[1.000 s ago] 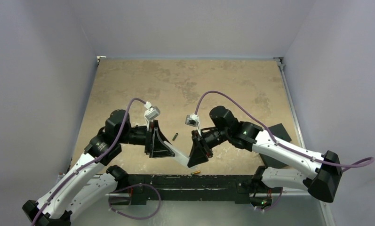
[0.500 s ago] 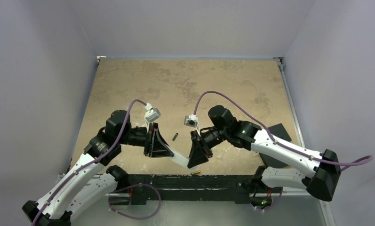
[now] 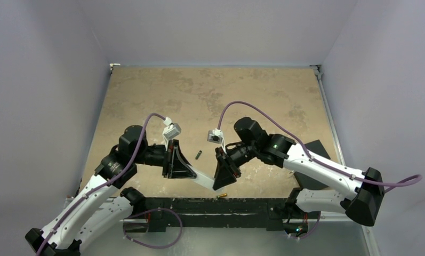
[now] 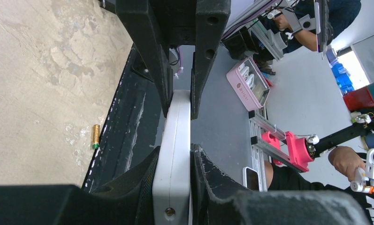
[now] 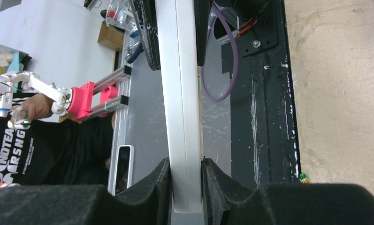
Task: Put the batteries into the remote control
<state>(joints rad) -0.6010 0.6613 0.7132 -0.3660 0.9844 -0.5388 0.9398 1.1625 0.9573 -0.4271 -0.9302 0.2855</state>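
The white remote control [image 3: 202, 179] hangs edge-on between both grippers above the table's near edge. My left gripper [image 3: 182, 172] is shut on one end of it; in the left wrist view the remote [image 4: 173, 154] runs up between the pads. My right gripper [image 3: 221, 178] is shut on the other end; the remote [image 5: 180, 103] fills the middle of the right wrist view. The dark battery [image 3: 198, 155] lies on the table just beyond the remote. The gold-copper battery [image 3: 222, 196] lies by the front rail, also in the left wrist view [image 4: 95, 136]; only its tip [image 5: 303, 177] shows in the right wrist view.
A black flat square pad [image 3: 312, 154] lies at the right, partly under the right arm. The black front rail [image 3: 210, 205] runs along the near edge under the remote. Walls close in the tan table [image 3: 210, 96] on the left, back and right.
The right arm's wrist and elbow have shifted slightly to the left. The remote and both batteries stay where they were.
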